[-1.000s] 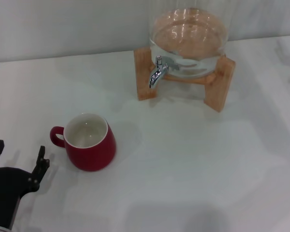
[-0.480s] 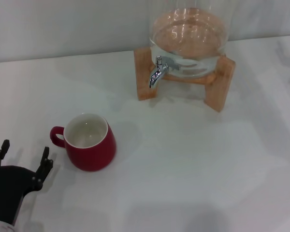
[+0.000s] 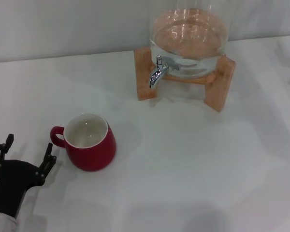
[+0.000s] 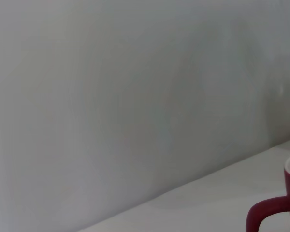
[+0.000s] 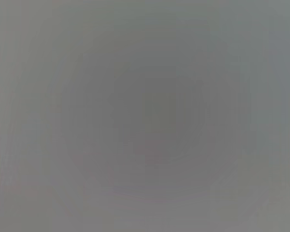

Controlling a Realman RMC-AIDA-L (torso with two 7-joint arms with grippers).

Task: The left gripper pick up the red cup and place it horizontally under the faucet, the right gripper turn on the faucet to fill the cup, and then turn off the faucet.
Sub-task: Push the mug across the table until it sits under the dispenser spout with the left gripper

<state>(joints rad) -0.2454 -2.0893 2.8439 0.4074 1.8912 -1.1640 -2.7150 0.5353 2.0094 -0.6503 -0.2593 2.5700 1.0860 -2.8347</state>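
Fingers of the left gripper [image 3: 28, 151] stand spread apart at the near left corner of the white table [image 3: 193, 164], with nothing between them. Its two black fingertips point away from the robot, toward the far side. The black wrist behind them runs off the lower edge of the head view, so only a small piece of the pale arm housing shows.

Just beside the gripper, a little farther and to its right, stands the red cup [image 3: 90, 142]. It is upright on the table, with the mouth open upward and the off-white inside visible. Its loop handle points to the robot's left, toward the gripper, but the gripper is not touching it. In the left wrist view only the handle and a strip of the cup's wall [image 4: 280, 212] enter at the picture's edge; the rest is cut off, and a plain grey wall fills that view.

Farther away, well apart from the cup and toward the right, the faucet [image 3: 157, 72] is fixed on the glass dispenser [image 3: 188, 34], which sits in a wooden stand [image 3: 217, 87]. The chrome spout curves down and toward the near left. The top of the dispenser is cut off by the picture's edge.

The right gripper does not appear in the head view, and the right wrist view gives only a flat grey field, so its jaws cannot be judged.
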